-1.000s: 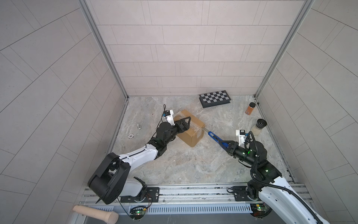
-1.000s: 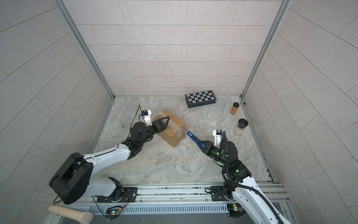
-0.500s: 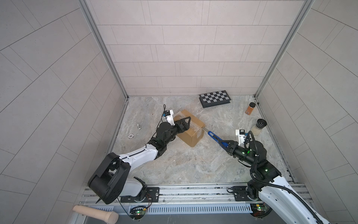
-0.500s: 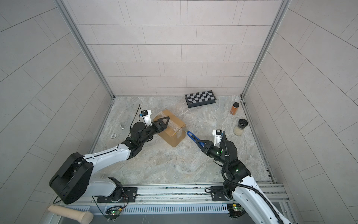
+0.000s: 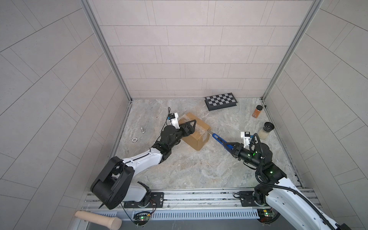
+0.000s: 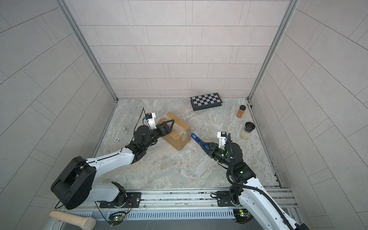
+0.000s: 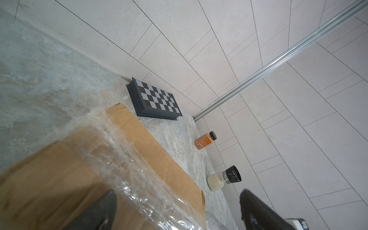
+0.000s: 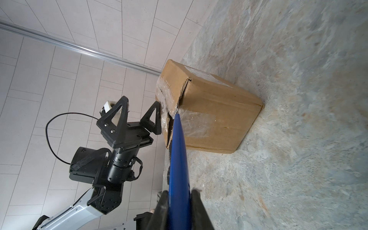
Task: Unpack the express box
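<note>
Little change over the last second: the left arm holds position, the right has moved the knife slightly towards the box. The express box sits mid-frame in both top views, its flaps taped. The left gripper is spread wide and grips nothing, with one finger against the taped top. The right gripper is clamped on a blue utility knife, blade at the seam's end. Judgement: the cut is barely begun. The blade tip is too small to confirm penetration, and the contents are unseen.

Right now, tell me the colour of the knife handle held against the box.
The knife handle is blue, clearest in the right wrist view.
</note>
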Robot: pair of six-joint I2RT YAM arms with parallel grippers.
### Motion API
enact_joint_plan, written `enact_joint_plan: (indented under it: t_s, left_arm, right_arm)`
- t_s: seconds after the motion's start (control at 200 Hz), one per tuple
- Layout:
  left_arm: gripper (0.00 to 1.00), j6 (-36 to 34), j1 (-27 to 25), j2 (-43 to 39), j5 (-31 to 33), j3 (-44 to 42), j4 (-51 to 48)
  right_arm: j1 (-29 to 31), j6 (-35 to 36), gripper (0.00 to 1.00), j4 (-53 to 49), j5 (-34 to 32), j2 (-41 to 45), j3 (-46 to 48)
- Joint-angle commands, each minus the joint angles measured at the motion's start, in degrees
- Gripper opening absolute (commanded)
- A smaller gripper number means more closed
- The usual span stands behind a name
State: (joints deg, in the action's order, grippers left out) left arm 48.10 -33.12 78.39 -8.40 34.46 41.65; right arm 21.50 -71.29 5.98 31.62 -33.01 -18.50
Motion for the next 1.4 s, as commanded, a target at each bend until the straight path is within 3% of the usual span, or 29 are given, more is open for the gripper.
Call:
enact_joint_plan:
  t_s: [0.0, 0.516, 0.851, 0.986, 1.181, 1.397]
  left_arm:
    - [1.00, 0.9, 0.1, 1.9, -1.4, -2.0, -5.4]
    - [1.00, 1.3, 0.1, 1.9, -1.5, -2.2, -4.9]
    - [1.00, 1.3, 0.1, 2.2, -1.5, -2.1, -4.7]
    - [1.00, 1.1, 0.1, 2.0, -1.4, -2.1, -4.9]
    - [1.00, 0.3, 0.1, 1.5, -0.7, -1.8, -5.7]
    - [1.00, -1.7, 0.1, -1.5, -0.7, 0.8, -8.9]
  right_arm:
    - [0.6, -3.2, 0.00, 6.5, 3.0, 0.6, -0.6]
    - [5.8, -2.5, 0.00, 8.8, 1.5, -5.6, -0.6]
    - [6.0, -1.8, 0.00, 7.2, 1.6, -3.8, -2.9]
    - [5.9, 1.3, 0.00, -0.5, 0.7, -1.9, -3.8]
    - [2.6, 13.6, 0.00, -25.4, -5.6, 5.2, -12.0]
    - [-2.7, 20.7, 0.00, -33.1, -9.7, 5.7, -16.7]
